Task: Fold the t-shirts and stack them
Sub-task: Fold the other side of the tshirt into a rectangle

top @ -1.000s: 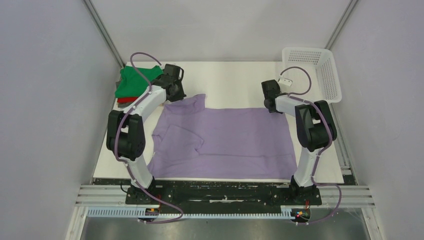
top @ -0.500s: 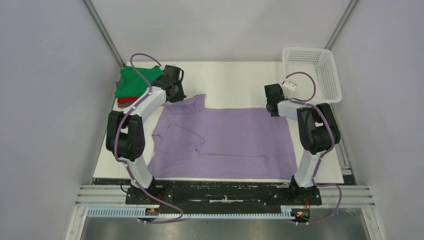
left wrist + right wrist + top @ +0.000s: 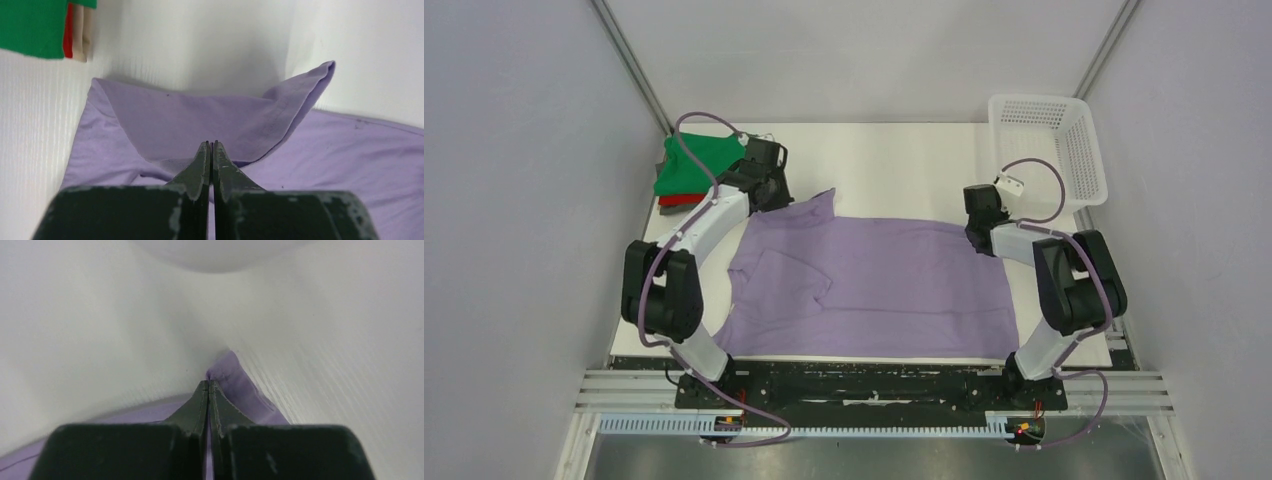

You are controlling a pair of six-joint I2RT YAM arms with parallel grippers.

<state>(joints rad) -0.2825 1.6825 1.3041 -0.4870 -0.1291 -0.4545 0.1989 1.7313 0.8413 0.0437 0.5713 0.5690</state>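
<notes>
Pale walls (image 3: pixel 524 200) are enclosing a white worktop (image 3: pixel 894 160), and a lilac t-shirt (image 3: pixel 894 275) is lying spread across its middle, reaching toward the near edge. The left fingers (image 3: pixel 202 165) are pressing together on a fold at the shirt's far-left part, where the cloth is rising into a peaked flap. The right fingers (image 3: pixel 200 405) are closing tight on the shirt's far-right corner, which is poking up just past their tips. At the far-left corner of the worktop a folded green t-shirt (image 3: pixel 694 165) is sitting on top of a red t-shirt (image 3: pixel 676 200), near the lilac one but apart from it. A white mesh basket (image 3: pixel 1049 140) is standing at the far-right corner.
</notes>
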